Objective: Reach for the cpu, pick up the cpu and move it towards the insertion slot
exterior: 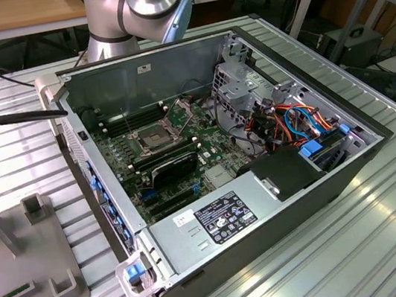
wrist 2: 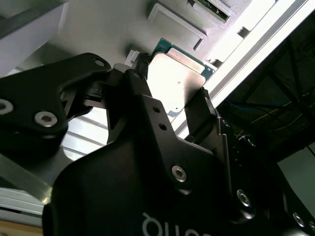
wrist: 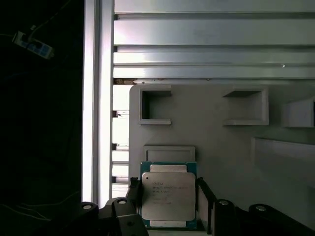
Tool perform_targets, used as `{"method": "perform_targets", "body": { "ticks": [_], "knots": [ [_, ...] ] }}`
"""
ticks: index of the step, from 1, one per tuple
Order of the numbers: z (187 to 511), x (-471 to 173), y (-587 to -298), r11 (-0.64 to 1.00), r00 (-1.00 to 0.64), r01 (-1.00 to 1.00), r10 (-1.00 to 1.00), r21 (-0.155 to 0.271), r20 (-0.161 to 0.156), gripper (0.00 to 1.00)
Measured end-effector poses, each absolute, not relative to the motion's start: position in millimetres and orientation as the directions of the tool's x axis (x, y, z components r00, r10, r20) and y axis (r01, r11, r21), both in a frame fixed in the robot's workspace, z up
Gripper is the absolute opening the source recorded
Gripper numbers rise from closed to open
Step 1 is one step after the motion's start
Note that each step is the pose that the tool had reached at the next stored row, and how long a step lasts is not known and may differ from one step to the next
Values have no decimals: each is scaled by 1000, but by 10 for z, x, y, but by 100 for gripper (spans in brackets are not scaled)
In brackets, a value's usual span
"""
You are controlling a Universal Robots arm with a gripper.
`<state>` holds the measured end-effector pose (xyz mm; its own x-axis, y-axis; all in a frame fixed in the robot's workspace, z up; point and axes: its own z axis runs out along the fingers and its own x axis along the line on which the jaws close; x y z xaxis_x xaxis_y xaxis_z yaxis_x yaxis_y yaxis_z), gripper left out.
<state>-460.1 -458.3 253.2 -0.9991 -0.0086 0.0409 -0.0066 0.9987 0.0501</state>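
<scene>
**Cpu held edgewise at the fixture plate: hazards of the carry**

On the exterior view's left, a grey fixture plate (exterior: 48,247) is laid on the ribbed table (exterior: 334,247). In the first wrist view the cpu (wrist: 169,196) is seen over this plate, near the table's edge. The gripper (wrist: 167,182) is narrowed to the chip's width. Its fingers (wrist: 204,201) are pressed, as far as can be judged, against two opposite edges of the chip, and nothing else is held. Whether the chip is lifted clear of the plate cannot be told.

Since only thin edges are gripped, a slip or a tilt is judged the chief hazard, caused by a jolt or too light a squeeze. A chip dropped so near the table's edge may be lost to the floor.

Further right the open computer case (exterior: 141,74) is set, with the insertion slot (exterior: 152,137) on the board inside, well apart from the plate. The side wall (exterior: 107,204) of the case stands between the two, so contact with it is judged possible on a low path.

At the exterior view's right, a drive cage (exterior: 244,84) and loose cables (exterior: 299,121) are crowded together, away from the slot. A chip brought to the slot tilted or turned is judged liable to harm the contacts.
</scene>
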Motion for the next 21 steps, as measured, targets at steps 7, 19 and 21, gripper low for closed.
{"method": "perform_targets", "body": {
  "ticks": [7,19,21],
  "knots": [
    [2599,-4601,-4583,999,-999,-6,-9,50,41,55],
    [2749,-4601,-4583,999,-999,-7,-9,50,41,55],
    [2769,-4601,-4583,999,-999,-7,-9,50,41,55]
  ]
}}
